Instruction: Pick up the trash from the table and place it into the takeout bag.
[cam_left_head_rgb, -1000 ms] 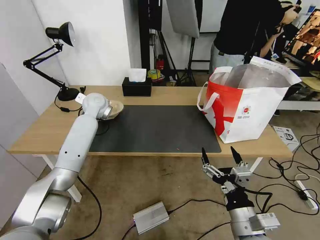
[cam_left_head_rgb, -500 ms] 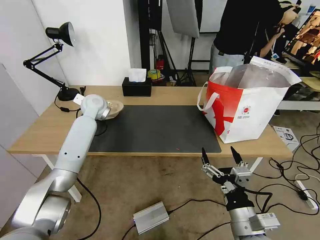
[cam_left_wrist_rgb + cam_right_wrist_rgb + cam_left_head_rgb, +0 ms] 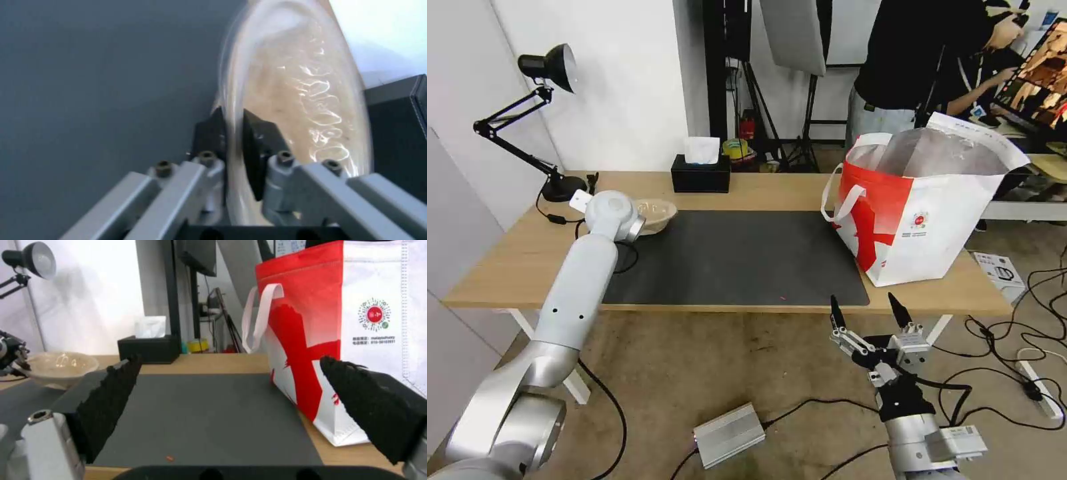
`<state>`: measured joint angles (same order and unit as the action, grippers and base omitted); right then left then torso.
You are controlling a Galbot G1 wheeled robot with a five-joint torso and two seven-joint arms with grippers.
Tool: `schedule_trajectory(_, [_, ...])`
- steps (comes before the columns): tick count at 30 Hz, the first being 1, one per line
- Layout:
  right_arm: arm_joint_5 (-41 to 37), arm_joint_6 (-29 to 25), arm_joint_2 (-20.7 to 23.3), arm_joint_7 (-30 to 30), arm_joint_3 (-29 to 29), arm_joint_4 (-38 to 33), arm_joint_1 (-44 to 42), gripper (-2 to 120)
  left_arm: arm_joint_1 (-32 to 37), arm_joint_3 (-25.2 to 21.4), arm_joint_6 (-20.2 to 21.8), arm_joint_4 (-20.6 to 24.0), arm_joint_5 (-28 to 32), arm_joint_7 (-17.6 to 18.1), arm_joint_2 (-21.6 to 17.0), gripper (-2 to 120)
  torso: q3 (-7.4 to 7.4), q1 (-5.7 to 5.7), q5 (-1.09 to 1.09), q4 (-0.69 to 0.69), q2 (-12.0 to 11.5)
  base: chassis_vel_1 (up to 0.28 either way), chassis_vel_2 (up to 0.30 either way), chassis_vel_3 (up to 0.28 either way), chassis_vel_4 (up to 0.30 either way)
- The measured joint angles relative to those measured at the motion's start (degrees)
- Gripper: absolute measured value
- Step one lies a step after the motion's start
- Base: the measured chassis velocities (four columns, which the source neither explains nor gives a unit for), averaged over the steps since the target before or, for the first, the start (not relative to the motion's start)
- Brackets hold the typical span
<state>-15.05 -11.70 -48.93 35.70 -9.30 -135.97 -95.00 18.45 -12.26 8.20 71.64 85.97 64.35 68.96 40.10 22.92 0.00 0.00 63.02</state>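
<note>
At centre left of the head view, the left tool (image 3: 231, 133) pinches the beige pulp bowl's (image 3: 656, 215) rim. The takeout bag (image 3: 920, 220) waits at right on the desk (image 3: 760, 187), so I judge bagging this bowl remains. The right tool (image 3: 870, 313) hangs spread below the desk edge.

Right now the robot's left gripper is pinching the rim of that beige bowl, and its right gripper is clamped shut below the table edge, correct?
One thing is off: the right gripper is open, its black fingers spread wide apart, as the right wrist view shows. It does hang below the table edge. The left gripper does pinch the rim of the beige pulp bowl.
</note>
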Motion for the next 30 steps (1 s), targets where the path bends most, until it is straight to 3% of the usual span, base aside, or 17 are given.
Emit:
schedule_trajectory(2, [0.00, 0.00, 0.00, 0.00, 0.00, 0.00, 0.00, 100, 0.13, 0.15, -0.05, 0.30, 0.00, 0.03, -0.09, 0, 0.00, 0.00, 0.00, 0.00, 0.00, 0.000, 0.000, 0.000, 0.000])
schedule_trajectory(16, [0.00, 0.00, 0.00, 0.00, 0.00, 0.00, 0.00, 100, 2.50, 0.42, -0.48, 4.39, 0.76, 0.00, -1.47, 0, 0.00, 0.00, 0.00, 0.00, 0.00, 0.000, 0.000, 0.000, 0.000])
schedule_trajectory(20, [0.00, 0.00, 0.00, 0.00, 0.00, 0.00, 0.00, 100, 3.51, 1.38, -1.16, 10.09, 1.83, -0.23, -3.30, 0, 0.00, 0.00, 0.00, 0.00, 0.00, 0.000, 0.000, 0.000, 0.000])
schedule_trajectory(21, [0.00, 0.00, 0.00, 0.00, 0.00, 0.00, 0.00, 100, 4.01, 2.33, -1.26, 13.60, 3.20, 0.13, -4.81, 0, 0.00, 0.00, 0.01, -0.01, 0.00, 0.000, 0.000, 0.000, 0.000])
schedule_trajectory(30, [0.00, 0.00, 0.00, 0.00, 0.00, 0.00, 0.00, 100, 4.70, 3.72, -2.44, 23.38, 6.98, 0.96, -8.46, 0, 0.00, -0.01, 0.00, 0.00, 0.00, 0.000, 0.000, 0.000, 0.000])
